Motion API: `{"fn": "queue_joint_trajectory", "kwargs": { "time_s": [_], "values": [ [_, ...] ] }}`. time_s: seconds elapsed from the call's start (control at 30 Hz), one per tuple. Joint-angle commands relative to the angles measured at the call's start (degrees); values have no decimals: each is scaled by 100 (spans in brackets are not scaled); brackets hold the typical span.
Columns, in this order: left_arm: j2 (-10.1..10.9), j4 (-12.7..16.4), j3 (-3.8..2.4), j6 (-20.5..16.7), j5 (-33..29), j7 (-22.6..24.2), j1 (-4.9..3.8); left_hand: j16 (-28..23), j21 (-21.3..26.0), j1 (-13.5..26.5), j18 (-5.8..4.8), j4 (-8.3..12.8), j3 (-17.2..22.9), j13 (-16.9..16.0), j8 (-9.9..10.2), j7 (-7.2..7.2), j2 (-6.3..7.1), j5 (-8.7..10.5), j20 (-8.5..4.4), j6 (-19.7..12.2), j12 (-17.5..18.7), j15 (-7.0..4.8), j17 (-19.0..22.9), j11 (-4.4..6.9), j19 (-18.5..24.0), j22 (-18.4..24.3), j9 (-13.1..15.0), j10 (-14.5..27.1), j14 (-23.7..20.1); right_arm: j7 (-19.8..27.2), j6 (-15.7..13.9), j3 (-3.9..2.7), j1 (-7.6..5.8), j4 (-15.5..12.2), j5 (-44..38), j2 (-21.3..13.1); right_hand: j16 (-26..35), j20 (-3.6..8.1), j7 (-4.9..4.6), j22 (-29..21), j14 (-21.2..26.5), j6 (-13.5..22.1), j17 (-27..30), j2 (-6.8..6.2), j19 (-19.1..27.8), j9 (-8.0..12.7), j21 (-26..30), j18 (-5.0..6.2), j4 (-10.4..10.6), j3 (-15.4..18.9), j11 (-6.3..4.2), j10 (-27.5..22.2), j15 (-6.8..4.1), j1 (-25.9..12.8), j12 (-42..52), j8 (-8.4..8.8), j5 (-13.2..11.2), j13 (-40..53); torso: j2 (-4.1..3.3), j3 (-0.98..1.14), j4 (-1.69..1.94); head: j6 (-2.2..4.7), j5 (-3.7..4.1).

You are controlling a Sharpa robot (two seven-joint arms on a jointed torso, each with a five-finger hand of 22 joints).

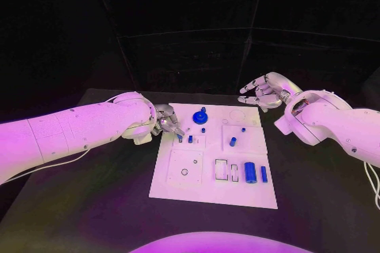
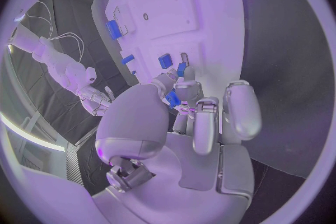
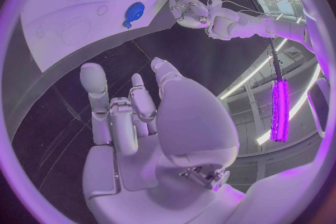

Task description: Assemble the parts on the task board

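My left hand [image 2: 183, 123] is sitting closest to the lens in its wrist view, fingers curling in toward the task board [image 1: 190, 181] edge. Fingertips [image 2: 183, 88] are meeting around a small blue part [image 2: 173, 99]; it looks pinched, but my own fingers are covering most of it, so I'm calling it held with low confidence. Same hand in the head view [image 1: 165, 124] is working at the board's left edge, just beside a short blue peg [image 1: 190, 138] standing in the plate.

My right hand [image 1: 263, 91] is hovering off the board's far right corner, fingers apart, holding nothing; wrist view [image 3: 140, 117] is confirming an empty spread palm over black table [image 3: 63, 123].

Progress, judging from layout: a round blue knob [image 1: 200, 117] is sitting ahead of my left fingers and seems seated. A blue cylinder [image 1: 250, 172] and a thin blue bar [image 1: 263, 174] are lying in the near right section, well away from both hands, probably not placed yet. Another small blue piece [image 1: 234, 141] is lying mid-board. The near left panel is showing an open hole [image 1: 184, 172], so I'm guessing the task is early to midway, with several parts left.

Hard to make out: what shape the pinched part is, whether it's already touching a socket, and which pegs are fully pressed in.
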State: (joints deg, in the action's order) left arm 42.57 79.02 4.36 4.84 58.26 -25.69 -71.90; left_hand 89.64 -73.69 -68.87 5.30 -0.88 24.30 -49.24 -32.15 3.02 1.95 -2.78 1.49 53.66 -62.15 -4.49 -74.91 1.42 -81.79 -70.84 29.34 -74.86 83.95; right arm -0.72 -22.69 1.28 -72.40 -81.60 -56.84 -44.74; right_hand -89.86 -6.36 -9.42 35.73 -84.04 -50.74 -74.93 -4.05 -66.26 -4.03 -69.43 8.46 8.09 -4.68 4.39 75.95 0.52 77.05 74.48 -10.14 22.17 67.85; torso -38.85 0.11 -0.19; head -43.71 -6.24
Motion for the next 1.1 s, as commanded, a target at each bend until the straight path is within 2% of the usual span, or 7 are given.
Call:
{"fn": "queue_joint_trajectory", "kwargs": {
  "time_s": [0.03, 0.13, 0.2, 0.37, 0.47, 0.63, 1.1],
  "values": [
    [-5, 22, -1, 299, 140, -1, -4, 36, -31, -24, -72, 779, 819, -15, -24, -13, -31, -29, 10, 19, -28, -24, -1509, 4, -48, -2, 7, -33, 605, 48, 22, -4, -10, -5, -11, 0, -14, -30, -13, -6, -596, -3, -1507, -3, 3, 6, 29, 45, 8, 13, 23, 3, 27, 43, -6, -22, 23, 0, -2, 1, 2, -1, 3],
    [-8, 27, -1, 386, 144, -23, -4, 36, -31, -24, -72, 779, 819, -15, -24, -13, -31, -29, 10, 19, -28, -24, -1509, 4, -48, -2, 7, -33, 605, 50, 23, -4, -10, -5, -11, 3, -14, -30, -13, -6, -596, -3, -1507, -3, 3, 6, 29, 45, 8, 13, 23, 3, 27, 43, -6, -22, 23, 0, -1, 3, -2, -7, 0],
    [-10, 28, -1, 453, 146, -44, -3, 36, -31, -24, -72, 779, 819, -15, -24, -13, -31, -29, 10, 19, -28, -24, -1509, 4, -48, -2, 7, -33, 605, 50, 23, -4, -10, -5, -11, 3, -14, -107, -60, -11, -596, 2, -1507, -4, 5, 6, 24, 47, 19, 20, 93, -4, 114, 66, -1, -26, 27, 2, -1, 3, -4, -16, -2],
    [-8, 20, -1, 538, 148, -76, -3, 36, -22, -20, -70, 783, 832, -16, -28, -13, -22, -31, 11, 21, -29, -24, -1509, 4, -44, 7, 9, -35, 605, 50, 22, -4, -10, -5, -11, 1, -14, -109, -50, -9, -596, 3, -1507, -2, 8, 6, 20, 46, 25, 22, 72, -5, 101, 69, 1, -27, 26, 3, 2, 3, -1, -20, 2],
    [-10, 9, -1, 569, 148, -92, -3, 36, -22, -20, -70, 783, 832, -16, -28, -13, -22, -31, 11, 21, -29, -24, -1509, 4, -44, 7, 9, -35, 605, 50, 21, -4, -10, -4, -11, 2, -14, -135, -65, -8, -596, 3, -1507, -13, 9, 6, 14, 48, 36, 25, 96, -6, 138, 81, 7, -25, 24, 5, 1, 4, -1, -24, 5],
    [-11, -5, -1, 596, 148, -112, -3, 36, -22, -20, -70, 783, 832, -16, -28, -13, -22, -31, 11, 21, -29, -24, -1509, 4, -44, 7, 9, -35, 605, 51, 21, -4, -10, -3, -11, 3, -14, -89, -32, -8, -596, 5, -1507, -12, 16, 6, 6, 48, 52, 34, 64, -8, 75, 88, 9, -29, 26, 2, -1, 1, 0, -34, 2],
    [-137, -129, 17, 647, 118, -213, -4, 36, 0, 49, -65, 759, 913, -55, -53, -16, -2, -34, 12, 31, -57, -21, -1509, 3, -33, 25, 23, -58, 605, 53, 23, -4, -10, 3, -11, 17, -14, -88, -35, -8, -596, 4, -1507, -9, 16, 6, 6, 48, 52, 32, 59, -8, 75, 88, 9, -30, 27, 2, -1, 4, -4, -33, -26]
  ]
}}
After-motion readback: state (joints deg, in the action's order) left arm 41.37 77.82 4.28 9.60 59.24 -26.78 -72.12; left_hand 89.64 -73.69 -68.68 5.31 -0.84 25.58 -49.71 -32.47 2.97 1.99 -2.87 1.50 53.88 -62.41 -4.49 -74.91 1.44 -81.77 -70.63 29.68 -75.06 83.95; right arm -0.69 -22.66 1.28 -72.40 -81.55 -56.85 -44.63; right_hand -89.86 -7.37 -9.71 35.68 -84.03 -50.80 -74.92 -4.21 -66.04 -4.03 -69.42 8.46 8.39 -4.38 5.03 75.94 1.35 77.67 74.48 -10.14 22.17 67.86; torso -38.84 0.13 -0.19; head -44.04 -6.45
